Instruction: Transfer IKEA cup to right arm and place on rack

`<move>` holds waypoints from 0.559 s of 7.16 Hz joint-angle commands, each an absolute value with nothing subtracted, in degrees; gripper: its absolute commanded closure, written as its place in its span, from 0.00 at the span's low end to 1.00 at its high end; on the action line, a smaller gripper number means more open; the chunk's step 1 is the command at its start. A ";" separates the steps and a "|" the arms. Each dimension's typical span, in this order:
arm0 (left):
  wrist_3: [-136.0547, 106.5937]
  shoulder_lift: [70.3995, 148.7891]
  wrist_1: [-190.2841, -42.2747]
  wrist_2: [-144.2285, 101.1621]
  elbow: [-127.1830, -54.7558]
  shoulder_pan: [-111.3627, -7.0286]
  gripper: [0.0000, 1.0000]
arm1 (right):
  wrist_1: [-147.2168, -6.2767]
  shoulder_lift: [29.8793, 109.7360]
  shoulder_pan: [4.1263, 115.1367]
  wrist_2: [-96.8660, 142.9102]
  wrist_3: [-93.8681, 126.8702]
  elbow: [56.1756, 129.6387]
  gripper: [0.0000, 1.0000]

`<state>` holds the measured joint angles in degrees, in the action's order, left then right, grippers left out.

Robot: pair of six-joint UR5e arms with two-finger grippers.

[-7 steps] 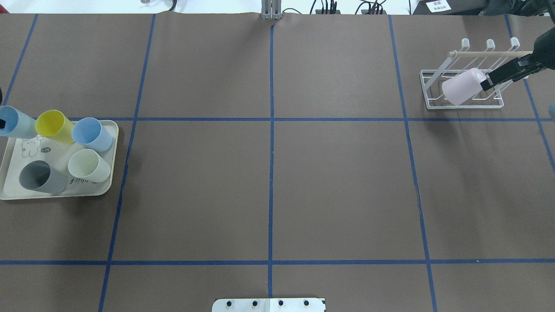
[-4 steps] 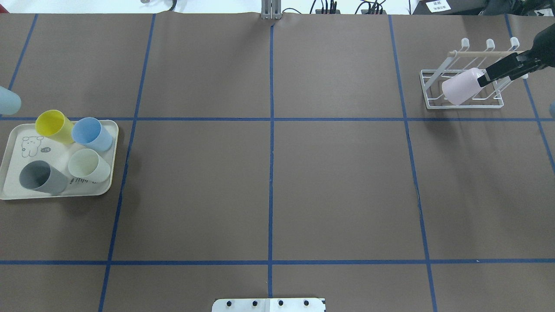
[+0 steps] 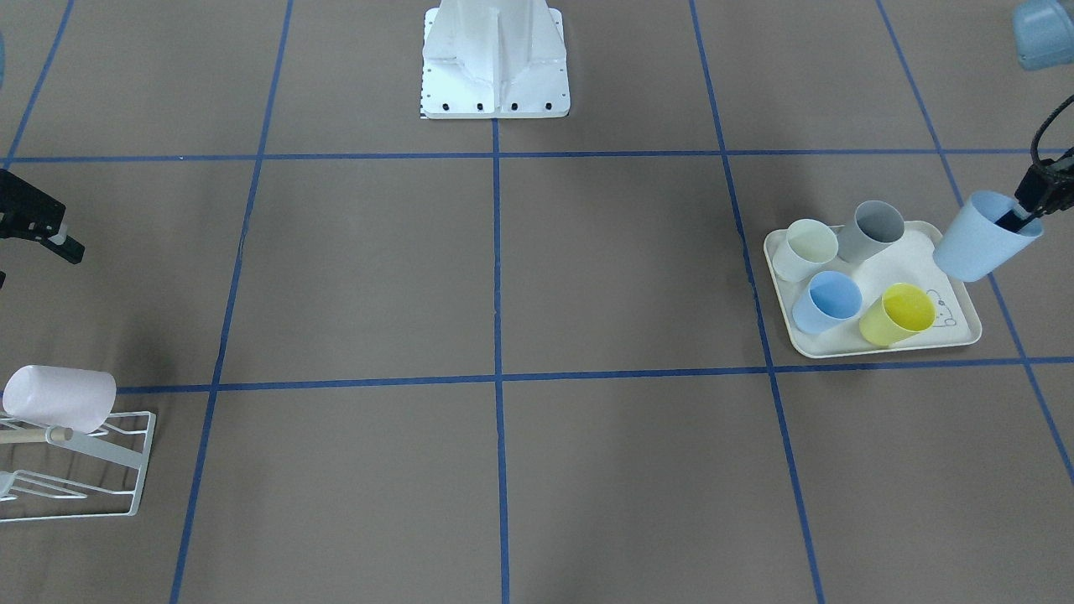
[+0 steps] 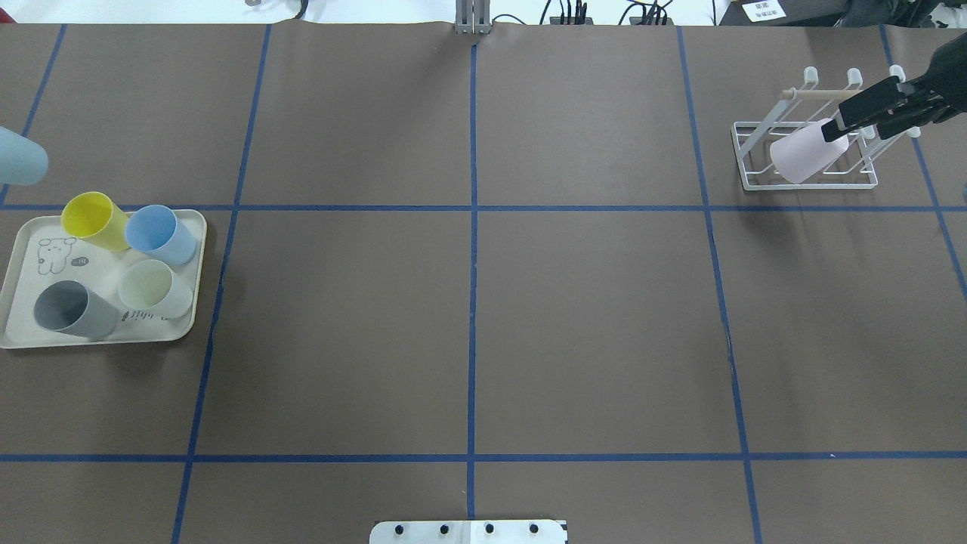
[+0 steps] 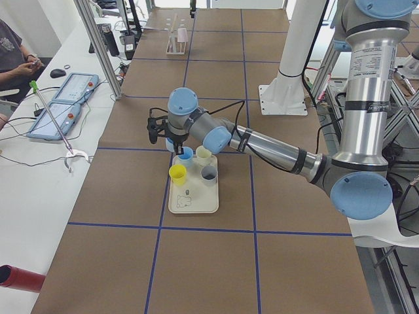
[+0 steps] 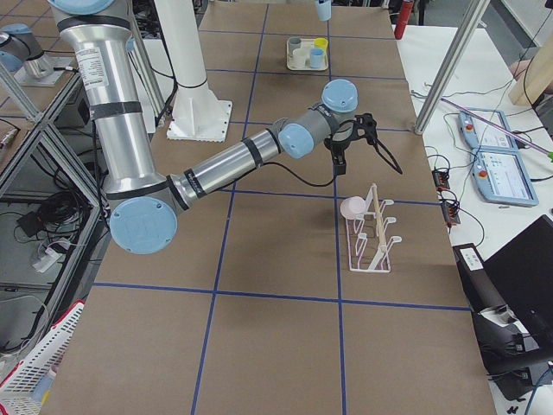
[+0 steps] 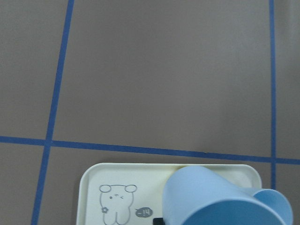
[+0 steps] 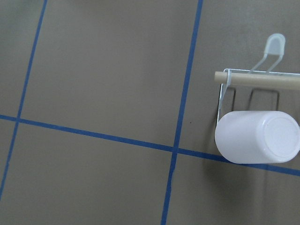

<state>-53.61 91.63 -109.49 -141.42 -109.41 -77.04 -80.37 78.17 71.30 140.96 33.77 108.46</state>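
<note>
My left gripper (image 3: pixel 1017 220) is shut on the rim of a light-blue IKEA cup (image 3: pixel 983 238), one finger inside it. It holds the cup tilted in the air beside the cream tray (image 3: pixel 881 351). The same cup (image 4: pixel 19 155) shows at the overhead view's left edge and fills the left wrist view's bottom (image 7: pixel 220 197). A pale pink cup (image 4: pixel 802 155) lies tilted, mouth down, on the white wire rack (image 4: pixel 755 180) under its wooden rod (image 8: pixel 253 79). My right gripper (image 4: pixel 834 127) hangs open and empty just above that pink cup (image 8: pixel 258 136).
On the tray (image 4: pixel 23 336) stand a yellow cup (image 4: pixel 94 219), a blue cup (image 4: pixel 159 234), a pale green cup (image 4: pixel 155 289) and a grey cup (image 4: pixel 72 310). The robot's base plate (image 4: pixel 468 531) sits at the near middle edge. A person (image 5: pixel 13 52) sits at the side desk.
The left gripper has carried the light-blue cup up off the tray and toward the far side. The right gripper has drawn back from the pink cup, which stays on the rack.
</note>
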 commanded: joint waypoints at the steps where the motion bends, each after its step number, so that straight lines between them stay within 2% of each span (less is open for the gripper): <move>1: -68.48 95.86 -110.91 -141.77 -112.24 -71.66 1.00 | -80.33 77.96 70.32 142.20 39.79 111.43 0.01; 2: -76.04 98.85 -113.09 -141.68 -112.24 -68.67 1.00 | -80.25 77.44 69.88 143.08 43.64 112.66 0.01; 4: -92.91 107.18 -116.71 -138.63 -111.53 -61.65 1.00 | -67.76 77.52 67.86 143.09 58.69 112.33 0.01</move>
